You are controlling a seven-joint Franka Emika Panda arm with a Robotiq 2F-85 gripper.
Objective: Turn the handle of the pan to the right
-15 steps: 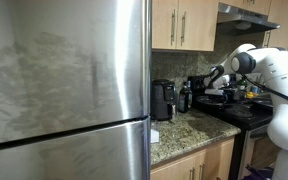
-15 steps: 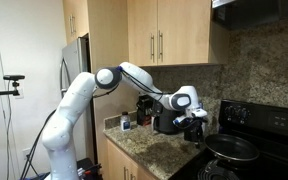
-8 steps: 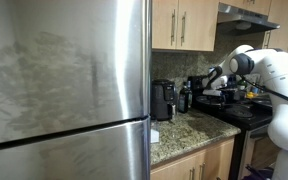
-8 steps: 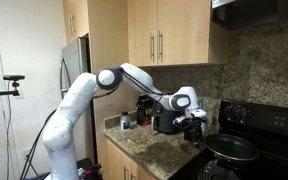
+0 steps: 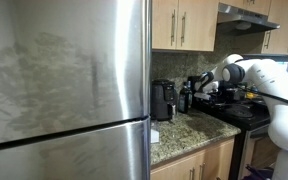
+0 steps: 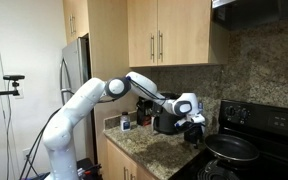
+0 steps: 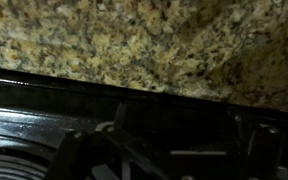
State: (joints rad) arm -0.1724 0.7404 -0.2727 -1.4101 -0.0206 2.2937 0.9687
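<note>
Over the last second the arm folded down and forward: in both exterior views its elbow sat lower than before, and the gripper had sunk a little toward the side edge of the stove. It hung over the edge between the counter and the stove, just beside the pan, which had not moved and sat on a back burner with its handle pointing toward the front of the stove. I read the drop as the approach to the handle and not yet the turn itself, so the task was barely started. The fingers were wide open, though small in the exterior views and only dark blurs in the wrist view.

The wrist view looked down on speckled granite meeting the stove's glossy black edge, with a coil burner at the lower corner. The counter was brown mottled stone with a matching backsplash. A black coffee maker stood on it near the arm. Light wood cabinets hung above, and a steel fridge filled most of an exterior view.
</note>
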